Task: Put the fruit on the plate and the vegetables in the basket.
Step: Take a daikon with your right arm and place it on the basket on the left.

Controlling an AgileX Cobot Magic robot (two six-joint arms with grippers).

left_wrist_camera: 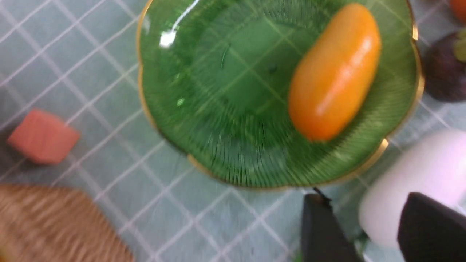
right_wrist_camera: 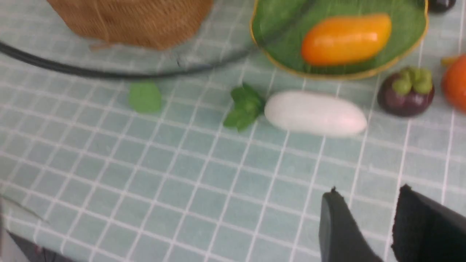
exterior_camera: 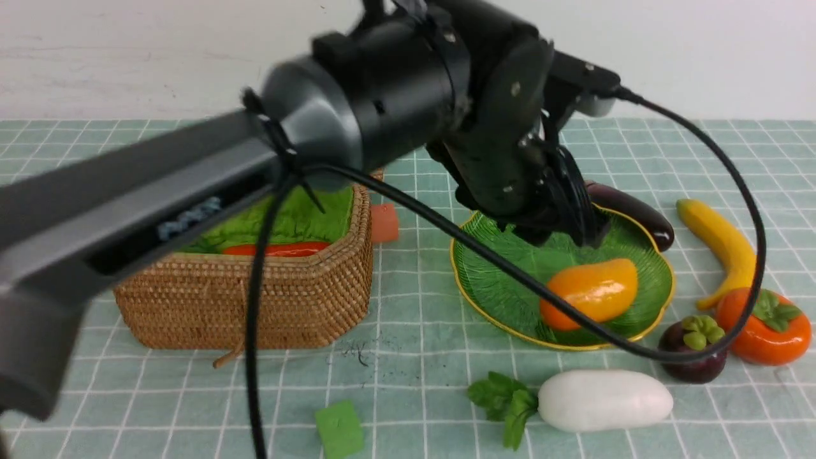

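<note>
mango [exterior_camera: 590, 290] at front edge of plate [exterior_camera: 488, 280], radish [exterior_camera: 605, 400] near that edge

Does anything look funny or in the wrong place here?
Nothing is spilled or broken. The eggplant, a vegetable, lies right behind the far rim of the plate instead of in the basket. The cloth also has dark scuff marks in front of the basket.

Green cube [exterior_camera: 340, 428], orange-red cube [exterior_camera: 384, 223], checked cloth [exterior_camera: 414, 357]
</note>
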